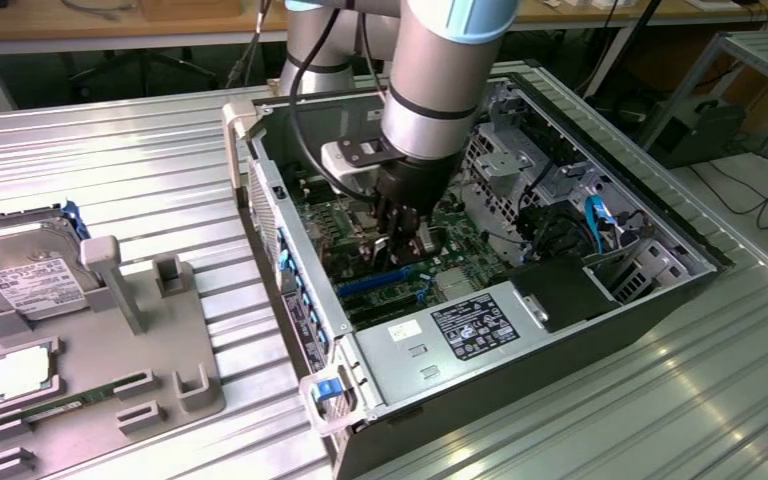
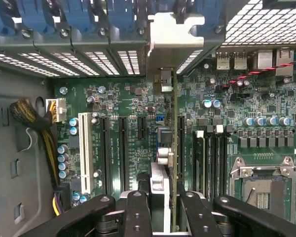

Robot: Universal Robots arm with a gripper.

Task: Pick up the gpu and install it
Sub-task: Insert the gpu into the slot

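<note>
Green motherboard [image 2: 113, 98] exposed inside open case [image 1: 491, 400]. Gpu [image 2: 174, 148] held on edge, pinched between fingers of gripper [image 2: 165, 217]. Silver bracket [image 2: 173, 34] set against rear wall. Lower card edge at black slot [image 2: 181, 138]; seating cannot be told. Risks judged: connector jammed beside slot if card tilted or offset; capacitors [image 2: 212, 103] struck by skewed push; bracket snagged on blue latches [image 2: 79, 15].
</note>
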